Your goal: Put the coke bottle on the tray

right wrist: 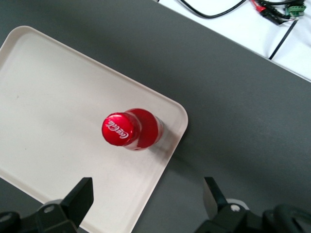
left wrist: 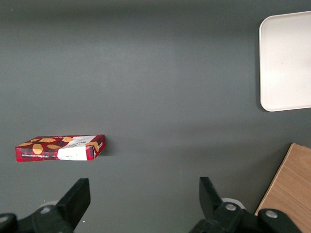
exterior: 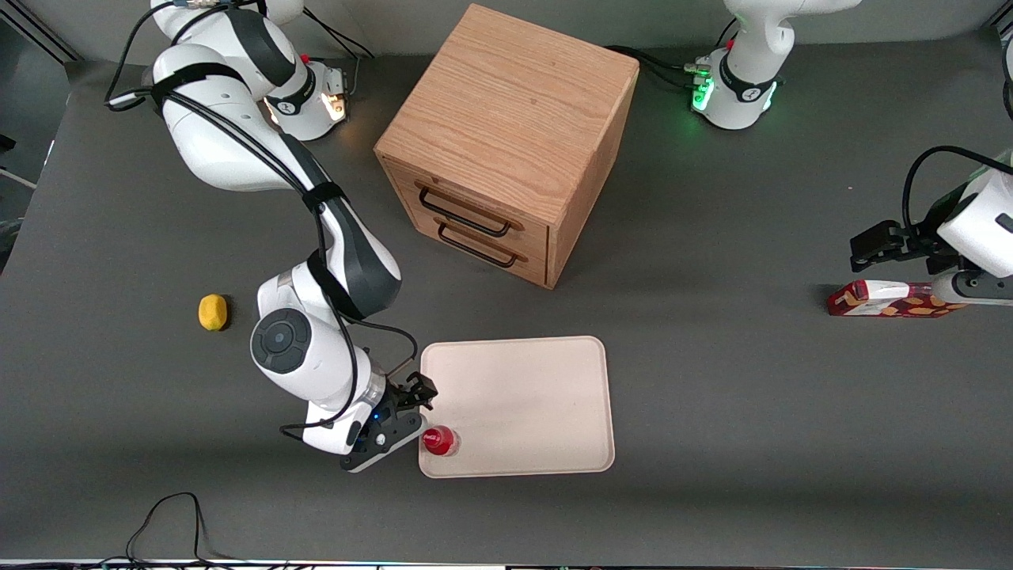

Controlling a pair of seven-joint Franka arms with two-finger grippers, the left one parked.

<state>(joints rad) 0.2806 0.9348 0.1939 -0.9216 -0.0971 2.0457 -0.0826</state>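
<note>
The small slim red coke bottle with its red cap [exterior: 439, 440] [right wrist: 130, 129] stands upright on the large flat cream-white tray [exterior: 530, 396] [right wrist: 53, 116], in the tray's corner nearest the working arm. The black two-finger gripper [exterior: 418, 410] [right wrist: 148, 196] hangs just beside that corner, fingers spread, holding nothing.

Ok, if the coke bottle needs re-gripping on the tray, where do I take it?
The coke bottle stands upright near a corner of the tray. Descend from above and close on its round body below the cap. The gripper, open, is above it, slightly off to the side.
</note>
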